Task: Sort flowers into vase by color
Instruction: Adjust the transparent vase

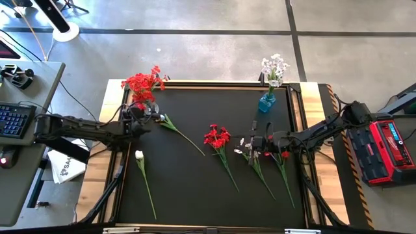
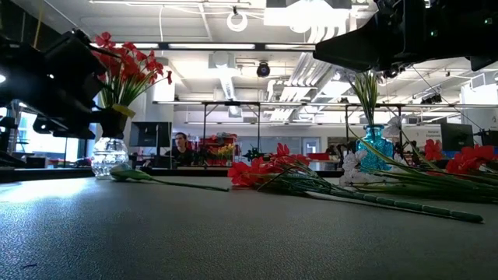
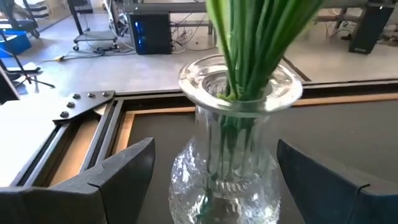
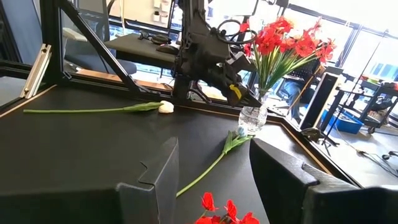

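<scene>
A clear glass vase (image 3: 230, 155) near the table's far left corner holds red sprays (image 1: 142, 82). My left gripper (image 3: 211, 180) is open, level with the vase, one finger on each side of it and apart from the glass. A blue vase (image 1: 267, 102) at the far right holds white sprays (image 1: 275, 67). Flat on the black mat lie a white bud stem (image 1: 139, 155), a pale-tipped stem (image 1: 182, 133), a red spray (image 1: 216, 136), a white spray (image 1: 249, 151) and another red one (image 1: 285, 156). My right gripper (image 1: 255, 143) hangs open high above the white spray.
The mat sits in a raised wooden frame (image 1: 107, 162) with metal rails. A keyboard desk (image 1: 19, 123) stands off the table's left, a red case (image 1: 383, 149) off its right. Bare mat lies along the near edge and between the two vases.
</scene>
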Robot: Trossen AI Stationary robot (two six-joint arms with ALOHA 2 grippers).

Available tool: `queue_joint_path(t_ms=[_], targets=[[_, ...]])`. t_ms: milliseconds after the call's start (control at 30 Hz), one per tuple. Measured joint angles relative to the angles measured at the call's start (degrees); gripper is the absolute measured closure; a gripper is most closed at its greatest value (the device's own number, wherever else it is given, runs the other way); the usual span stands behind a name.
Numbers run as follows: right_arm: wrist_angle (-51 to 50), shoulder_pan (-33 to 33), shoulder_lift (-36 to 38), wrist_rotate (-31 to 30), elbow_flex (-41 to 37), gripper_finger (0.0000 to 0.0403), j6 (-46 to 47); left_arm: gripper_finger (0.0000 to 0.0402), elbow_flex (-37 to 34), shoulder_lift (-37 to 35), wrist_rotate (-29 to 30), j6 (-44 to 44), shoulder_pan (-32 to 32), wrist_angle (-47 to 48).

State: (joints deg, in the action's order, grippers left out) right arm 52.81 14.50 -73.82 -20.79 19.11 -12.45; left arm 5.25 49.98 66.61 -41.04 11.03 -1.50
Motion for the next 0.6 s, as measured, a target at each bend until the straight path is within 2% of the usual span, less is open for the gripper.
queue_joint_path(t_ms=[200,400,600], targets=[[0.3,0.0,0.0,0.0,0.0,0.0234,0.0,0.0078,-0.7,0.0,-0.2,1.9,3.2,-2.0],[0.4,0.0,0.0,0.0,0.0,0.0234,0.0,0.0078,-0.7,0.0,-7.0,10.9,6.7,-9.2],[0.2,0.0,0.0,0.0,0.0,0.0234,0.0,0.008,-0.7,0.0,-8.0,14.4,9.1,-13.3]])
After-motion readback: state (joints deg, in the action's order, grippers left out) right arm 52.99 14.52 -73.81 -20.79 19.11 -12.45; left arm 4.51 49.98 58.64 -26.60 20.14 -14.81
